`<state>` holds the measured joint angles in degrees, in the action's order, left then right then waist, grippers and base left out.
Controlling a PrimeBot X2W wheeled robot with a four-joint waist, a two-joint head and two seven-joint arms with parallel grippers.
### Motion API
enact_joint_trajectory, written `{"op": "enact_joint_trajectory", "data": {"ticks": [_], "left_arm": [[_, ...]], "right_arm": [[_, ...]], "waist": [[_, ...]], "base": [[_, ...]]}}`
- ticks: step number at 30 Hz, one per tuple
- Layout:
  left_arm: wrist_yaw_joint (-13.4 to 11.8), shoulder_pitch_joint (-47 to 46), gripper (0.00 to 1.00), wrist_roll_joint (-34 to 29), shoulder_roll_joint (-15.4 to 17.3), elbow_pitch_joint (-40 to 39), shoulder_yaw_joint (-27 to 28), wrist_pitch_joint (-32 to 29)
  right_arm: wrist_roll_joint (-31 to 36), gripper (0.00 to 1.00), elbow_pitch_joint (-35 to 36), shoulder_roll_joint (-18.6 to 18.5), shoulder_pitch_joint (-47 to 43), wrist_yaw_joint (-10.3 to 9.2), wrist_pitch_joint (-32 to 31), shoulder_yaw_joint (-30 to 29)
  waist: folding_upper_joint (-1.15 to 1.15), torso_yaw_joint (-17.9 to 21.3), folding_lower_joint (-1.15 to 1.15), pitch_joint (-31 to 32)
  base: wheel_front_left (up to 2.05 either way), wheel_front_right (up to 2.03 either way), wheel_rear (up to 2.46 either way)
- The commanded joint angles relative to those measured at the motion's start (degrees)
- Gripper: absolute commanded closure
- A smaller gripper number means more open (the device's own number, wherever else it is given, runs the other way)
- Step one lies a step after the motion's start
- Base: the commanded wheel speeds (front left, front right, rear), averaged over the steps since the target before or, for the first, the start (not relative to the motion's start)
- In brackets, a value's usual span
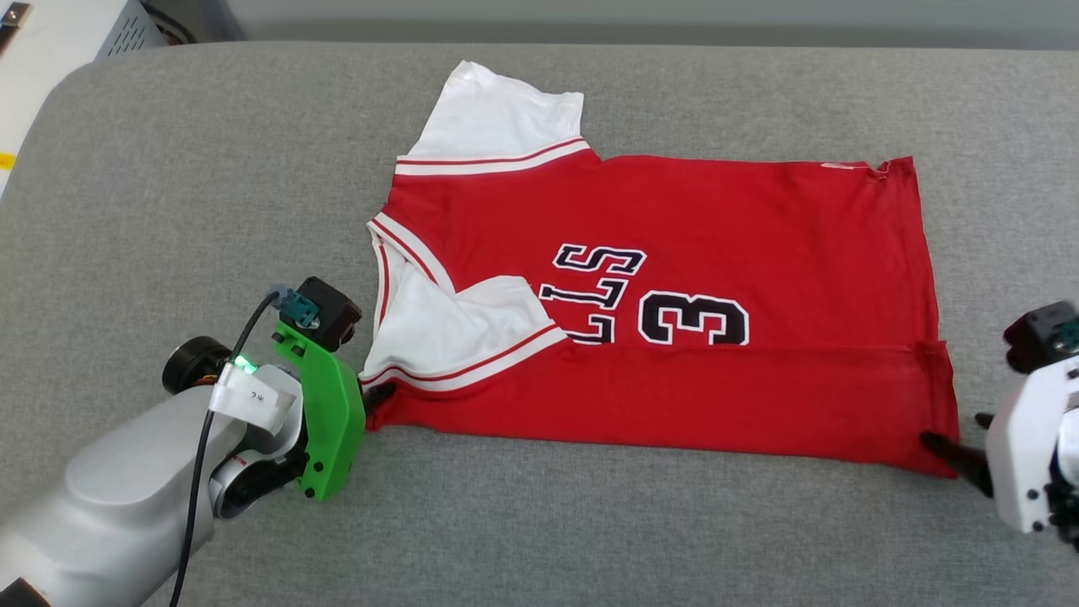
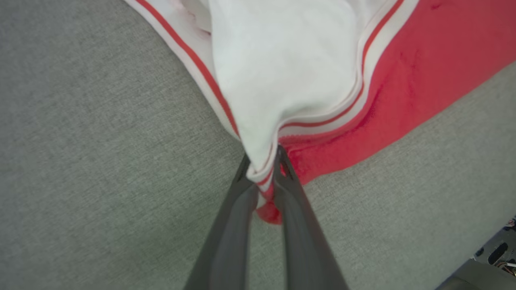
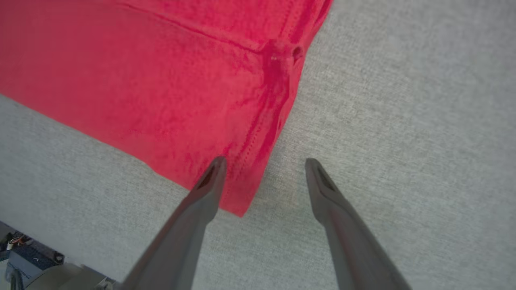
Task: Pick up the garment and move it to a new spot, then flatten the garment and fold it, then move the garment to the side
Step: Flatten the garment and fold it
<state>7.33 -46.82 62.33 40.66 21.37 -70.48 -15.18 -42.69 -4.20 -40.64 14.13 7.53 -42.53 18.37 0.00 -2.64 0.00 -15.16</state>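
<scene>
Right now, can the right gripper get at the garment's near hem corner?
Likely yes: the right gripper is open, fingers straddling a corner of the garment on the grey surface, nothing blocking.

Likely a lab: a vented metal box (image 1: pixel 126 27) and loose wiring (image 3: pixel 13 242) lie just beyond the grey surface (image 1: pixel 185 169).

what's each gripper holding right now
left gripper: shut on the red jersey, at its sleeve-end corner
right gripper: open at the jersey's hem corner, holding nothing
</scene>
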Motion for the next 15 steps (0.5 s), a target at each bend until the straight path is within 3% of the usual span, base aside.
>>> {"op": "enact_joint_trajectory", "data": {"ticks": [1, 10, 11, 12, 15], "left_arm": [[0.15, -0.72, 1.0, -0.71, -0.43, 0.05, -0.06, 0.42], [0.01, 0.38, 1.0, -0.97, -1.07, 1.38, -0.08, 2.33], [0.01, 0.8, 1.0, -0.8, -1.03, 1.58, -0.07, 2.61], [-0.01, 1.16, 1.0, -0.7, -0.97, 1.73, -0.08, 2.89], [-0.18, 2.62, 1.0, -0.36, -0.69, 2.26, -0.1, 3.89]], "right_arm": [[-0.22, 0.0, -1.46, 1.28, -0.52, -0.04, 0.65, 0.68], [-0.75, 0.0, -8.97, 3.76, -1.8, -0.04, 3.95, 7.6], [-1.33, 0.95, -9.24, 3.81, -1.69, -0.04, 4.7, 7.99], [-1.52, 1.0, -9.22, 3.73, -1.48, -0.04, 5.61, 8.2], [-1.63, 1.0, -9.15, 3.08, -0.73, -0.04, 9.06, 7.82]], "waist": [[0.0, -0.28, 0.0, -0.71], [0.0, -0.03, 0.0, -1.05], [0.0, 0.15, 0.0, -0.82], [0.0, 0.33, 0.0, -0.56], [0.0, 0.9, 0.0, 0.92]], "base": [[0.0, 0.0, 0.0], [0.0, 0.0, 0.0], [0.0, 0.0, 0.0], [0.0, 0.0, 0.0], [0.0, 0.0, 0.0]]}}
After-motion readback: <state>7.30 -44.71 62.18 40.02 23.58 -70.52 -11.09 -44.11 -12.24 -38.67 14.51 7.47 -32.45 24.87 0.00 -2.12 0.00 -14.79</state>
